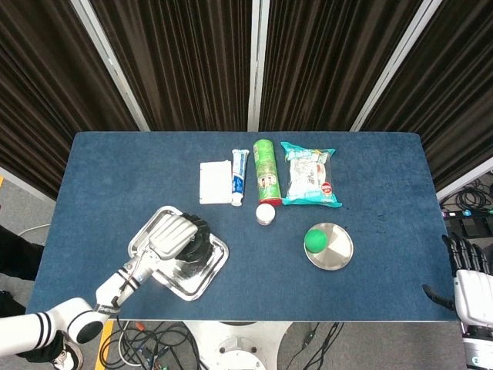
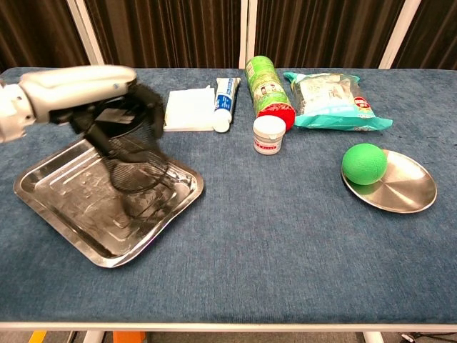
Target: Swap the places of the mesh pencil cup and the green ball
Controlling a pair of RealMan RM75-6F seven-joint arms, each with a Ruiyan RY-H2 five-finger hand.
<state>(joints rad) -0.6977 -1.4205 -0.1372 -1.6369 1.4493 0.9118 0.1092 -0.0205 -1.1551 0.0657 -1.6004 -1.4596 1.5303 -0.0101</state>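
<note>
Left hand (image 2: 93,93) wraps around the mesh pencil cup (image 2: 136,157) from the left side, with dark fingers (image 2: 146,107) curled over its rim. It holds the cup tipped and lifted a little over the silver tray (image 2: 64,207). The picture is blurry there, so I cannot tell if the cup's bottom touches the tray. In the head view the left hand (image 1: 171,233) covers most of the cup (image 1: 197,239), near the tray's (image 1: 202,279) back edge.

Right hand (image 1: 468,287) sits off the right end of the table (image 1: 115,177), past the table edge. Its fingers are spread apart and it holds nothing.

The green ball (image 2: 364,163) rests on the left side of a round metal plate (image 2: 407,187), touching it. The plate is on the right side of the table, well apart from the tray. Blue table shows bare between the tray and the plate, along the front edge.

Along the back sit a white pad (image 2: 189,111), a toothpaste tube (image 2: 224,100) just beside it, a green can (image 2: 265,86) lying down, and a snack bag (image 2: 332,100). A small white jar (image 2: 268,135) stands in front of the can, between the tray side and the plate side.
</note>
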